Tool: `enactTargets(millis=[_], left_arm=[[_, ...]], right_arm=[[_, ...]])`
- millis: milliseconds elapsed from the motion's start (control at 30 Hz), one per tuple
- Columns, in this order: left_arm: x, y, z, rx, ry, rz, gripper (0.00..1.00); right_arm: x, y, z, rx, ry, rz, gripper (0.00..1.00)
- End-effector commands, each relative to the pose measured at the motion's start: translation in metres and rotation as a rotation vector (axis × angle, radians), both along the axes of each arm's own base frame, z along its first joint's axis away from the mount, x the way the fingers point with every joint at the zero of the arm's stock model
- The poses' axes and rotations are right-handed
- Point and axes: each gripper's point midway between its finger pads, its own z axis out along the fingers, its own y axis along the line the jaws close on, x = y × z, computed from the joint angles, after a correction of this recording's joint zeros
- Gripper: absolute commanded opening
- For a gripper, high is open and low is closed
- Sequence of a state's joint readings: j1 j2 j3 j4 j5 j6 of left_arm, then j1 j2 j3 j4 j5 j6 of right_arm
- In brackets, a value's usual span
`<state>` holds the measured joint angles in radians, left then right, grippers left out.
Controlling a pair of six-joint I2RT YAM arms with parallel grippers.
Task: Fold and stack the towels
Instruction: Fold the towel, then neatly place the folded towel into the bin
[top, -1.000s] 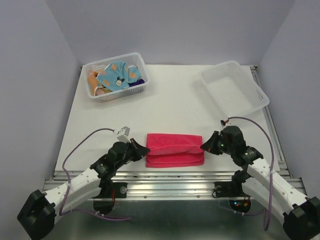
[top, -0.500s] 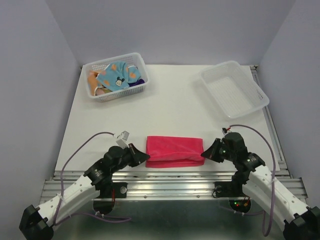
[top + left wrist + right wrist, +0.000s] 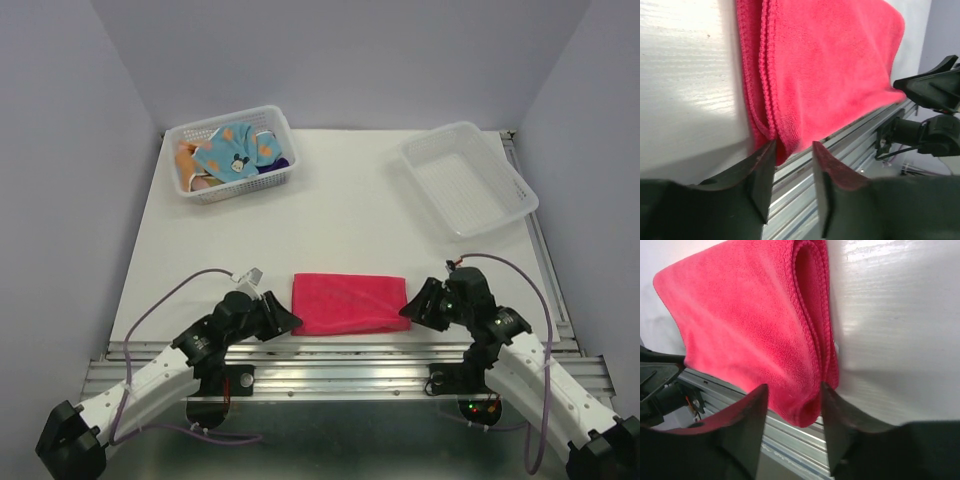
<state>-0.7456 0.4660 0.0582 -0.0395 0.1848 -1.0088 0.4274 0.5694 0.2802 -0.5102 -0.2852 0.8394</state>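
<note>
From above, both my arms lie low along the near edge of the white worktop [image 3: 350,220], elbows out, forearms angled inward. My left pincer [image 3: 290,322] sits at the 9 o'clock end of the folded bright pink-red towel [image 3: 348,304], and my right pincer [image 3: 405,308] at its 3 o'clock end. The towel lies flat at the worktop's 6 o'clock. At 11 o'clock a white perforated plastic basket [image 3: 240,188] holds the light blue spotted towel [image 3: 235,150] with peach-orange and dark purple cloth beside it. A second white basket [image 3: 470,180] stands at 1 o'clock.

Through my left wrist, my left pincer [image 3: 792,147] stands narrowly parted, and the pink-red towel's [image 3: 825,65] layered corner reaches the gap without being pinched.

Through my right wrist, my right pincer [image 3: 793,387] is parted too. The towel's [image 3: 745,315] folded corner droops between the fingers over the metal rail [image 3: 790,450], loose.
</note>
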Motion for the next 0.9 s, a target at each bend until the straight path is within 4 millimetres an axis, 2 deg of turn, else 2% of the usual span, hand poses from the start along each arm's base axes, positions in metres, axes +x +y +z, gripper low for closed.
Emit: enactTargets(millis=[0, 33, 67, 167, 300, 400, 433, 600, 633, 700, 867], left_arm=[[-0.005, -0.004, 0.001, -0.011, 0.015, -0.028, 0.54], [-0.005, -0.002, 0.001, -0.004, 0.019, -0.023, 0.66], [-0.004, -0.003, 0.004, -0.009, 0.008, -0.022, 0.98], [0.002, 0.002, 0.01, 0.009, -0.012, 0.01, 0.99], [0.02, 0.01, 0.033, 0.042, -0.092, 0.078, 0.99], [0.03, 0.012, 0.04, 0.076, -0.129, 0.104, 0.99], [0.032, 0.013, 0.041, 0.085, -0.135, 0.108, 0.99], [0.044, 0.019, 0.035, 0.167, -0.144, 0.141, 0.99], [0.045, 0.018, 0.034, 0.17, -0.145, 0.141, 0.99], [0.047, 0.017, 0.034, 0.172, -0.153, 0.14, 0.99], [0.05, 0.02, 0.034, 0.189, -0.17, 0.15, 0.99]], right_arm=[[-0.006, -0.002, 0.003, 0.003, 0.013, -0.011, 0.57], [-0.005, -0.003, 0.008, -0.002, 0.003, -0.015, 0.67], [-0.001, -0.007, 0.01, -0.023, -0.019, -0.028, 0.7], [0.008, -0.009, 0.021, -0.054, -0.058, -0.029, 0.75], [0.02, -0.004, 0.014, -0.089, -0.026, -0.006, 0.77], [0.035, -0.003, 0.013, -0.136, -0.045, 0.008, 0.77], [0.035, -0.004, 0.004, -0.173, -0.012, 0.015, 0.76], [0.039, -0.008, -0.01, -0.315, 0.005, 0.014, 0.75], [0.036, -0.002, -0.01, -0.319, 0.003, 0.045, 0.75], [0.041, -0.008, -0.019, -0.391, 0.009, 0.01, 0.74], [0.045, -0.011, -0.033, -0.48, 0.021, 0.001, 0.64]])
